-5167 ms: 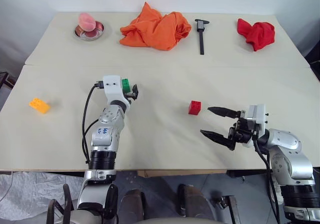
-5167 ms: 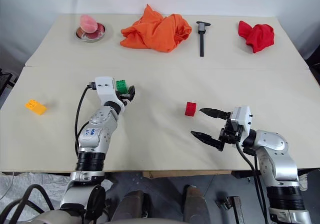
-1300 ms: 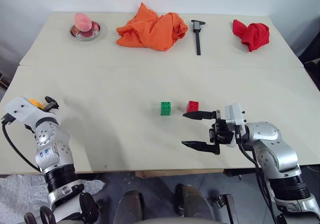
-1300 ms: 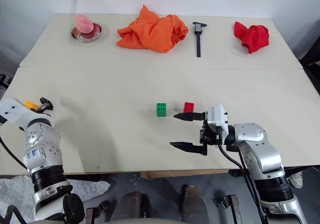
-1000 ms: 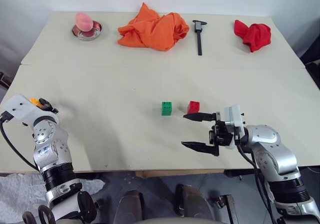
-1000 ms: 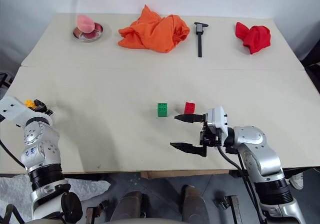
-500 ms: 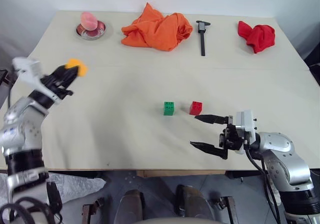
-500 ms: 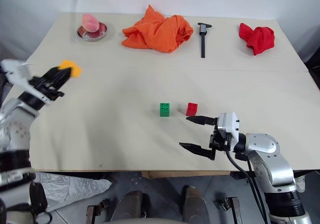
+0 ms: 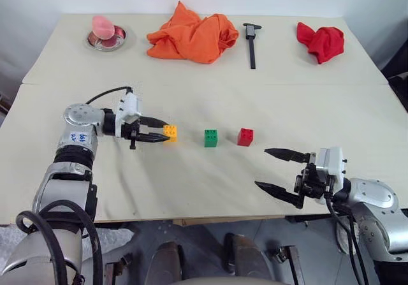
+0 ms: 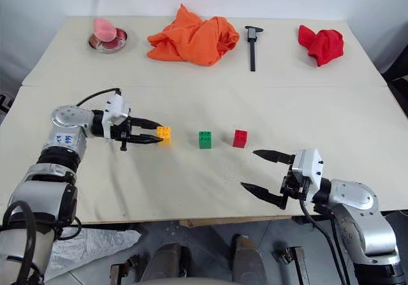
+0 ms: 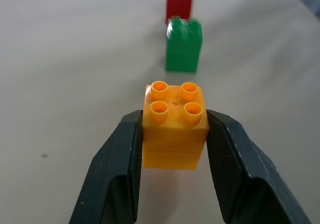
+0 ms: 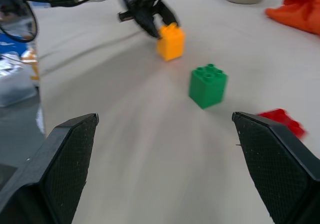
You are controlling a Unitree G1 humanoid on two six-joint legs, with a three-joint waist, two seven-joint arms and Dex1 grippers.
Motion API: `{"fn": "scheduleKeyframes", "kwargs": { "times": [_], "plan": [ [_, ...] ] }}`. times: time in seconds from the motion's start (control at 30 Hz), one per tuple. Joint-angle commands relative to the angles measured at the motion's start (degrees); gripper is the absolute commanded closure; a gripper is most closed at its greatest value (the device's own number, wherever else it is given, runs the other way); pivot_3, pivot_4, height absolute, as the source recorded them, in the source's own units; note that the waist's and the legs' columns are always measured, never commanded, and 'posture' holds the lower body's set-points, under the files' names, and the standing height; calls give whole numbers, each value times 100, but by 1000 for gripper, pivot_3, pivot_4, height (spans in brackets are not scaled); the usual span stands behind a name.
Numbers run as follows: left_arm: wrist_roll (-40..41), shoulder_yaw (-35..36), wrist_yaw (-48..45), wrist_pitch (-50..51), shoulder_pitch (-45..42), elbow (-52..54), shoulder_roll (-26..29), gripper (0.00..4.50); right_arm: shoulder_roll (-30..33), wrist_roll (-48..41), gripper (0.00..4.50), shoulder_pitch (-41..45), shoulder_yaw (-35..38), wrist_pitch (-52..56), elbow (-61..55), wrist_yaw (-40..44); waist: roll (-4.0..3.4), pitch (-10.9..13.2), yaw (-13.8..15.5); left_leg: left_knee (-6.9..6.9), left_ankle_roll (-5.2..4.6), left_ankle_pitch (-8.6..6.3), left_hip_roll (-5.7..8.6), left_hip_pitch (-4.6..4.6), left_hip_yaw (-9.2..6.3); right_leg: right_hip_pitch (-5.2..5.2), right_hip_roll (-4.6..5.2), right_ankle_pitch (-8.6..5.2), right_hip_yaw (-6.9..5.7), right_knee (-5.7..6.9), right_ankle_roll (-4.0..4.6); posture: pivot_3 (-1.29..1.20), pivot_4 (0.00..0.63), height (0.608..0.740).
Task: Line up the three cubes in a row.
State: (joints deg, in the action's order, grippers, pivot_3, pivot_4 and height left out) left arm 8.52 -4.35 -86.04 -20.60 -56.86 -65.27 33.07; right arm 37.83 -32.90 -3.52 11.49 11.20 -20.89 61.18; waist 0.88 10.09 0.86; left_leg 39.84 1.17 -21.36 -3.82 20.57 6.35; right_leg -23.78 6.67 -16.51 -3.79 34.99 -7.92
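Observation:
The orange-yellow cube is clamped between the fingers of my left gripper, studs up, at or just above the table, left of the green cube. The red cube stands right of the green one, so the three cubes sit roughly in one line. In the left wrist view the orange-yellow cube is nearest, with the green cube and red cube behind it. My right gripper hangs open near the table's front right, apart from the cubes.
Along the far edge of the table lie a metal dish with a pink object, a big orange cloth, a black caliper and a red cloth.
My left gripper has swung from the far left, raised, across and down to just left of the green cube, carrying the orange-yellow cube. My right gripper has drawn back a little towards the right.

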Motion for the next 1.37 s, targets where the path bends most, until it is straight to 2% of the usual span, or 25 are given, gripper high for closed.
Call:
{"fn": "scheduleKeyframes", "kwargs": {
  "times": [0.03, 0.3, 0.47, 0.63, 0.7, 0.77, 0.93, 1.13, 1.37],
  "plan": [
    [-147, 77, -254, -284, -304, -316, -94, 3008, 127, -139, 0, -248, 363, -47, -332, -51, 1, 0, 34, 4, -1, 0, 0, 2, -1, 0, 0, 1, 0, 2, -1, 0, 150, 740],
    [-257, 247, -301, -247, -501, -634, -270, 3008, 131, -129, 0, -256, 372, -66, -294, -65, 0, 0, 54, 15, -5, -2, 0, 6, -4, 2, 2, 4, 0, 3, -7, 0, 150, 740],
    [-289, 330, -80, -278, -563, -657, -324, 1479, 156, -118, 0, -110, 279, -51, -167, 32, 0, 0, 49, 15, -5, -3, 0, 7, -4, 1, 1, 4, 0, 3, -8, 0, 150, 740],
    [-92, 658, -270, -383, -370, -491, -31, 25, 153, -129, 0, 122, 227, -79, 97, 209, 1, 0, 23, 16, -5, -3, 0, 7, -4, 1, 1, 4, 0, 2, -8, 0, 150, 740],
    [32, 795, -507, -368, -164, -318, 157, 25, 153, -151, 0, 252, 249, -95, 281, 305, 0, 0, 5, 15, -5, -3, 0, 5, -4, 1, 1, 4, 0, 5, -8, 0, 150, 740],
    [492, 1047, -629, 11, 336, 269, 492, 25, 171, -193, 0, 473, 332, -178, 664, 492, -2, 1, -50, 13, -5, -3, -1, 5, -5, 0, 1, 4, 0, 7, -7, 0, 150, 740],
    [1313, 1638, -273, 1123, 1748, 2068, 998, 25, 363, -207, 0, 1123, 472, -310, 1786, 1021, -9, 6, -118, 14, -7, -3, -3, 2, -3, -1, 5, 4, 3, 10, -7, 0, 150, 740],
    [1549, 2018, 565, 1671, 3226, 3806, 1127, 25, 505, 23, 0, 1918, 261, -650, 2990, 1751, -14, 8, -88, 24, -9, -5, -3, 0, -3, 2, 10, 4, 5, 21, -7, 0, 150, 740],
    [1794, 2203, 1070, 1924, 3632, 4597, 1029, 25, 319, 44, 0, 2436, 106, -930, 3580, 2143, -17, 9, -89, 27, -8, -4, -5, -4, -1, 1, 9, 4, 5, 32, -6, 0, 150, 740]
  ]
}}
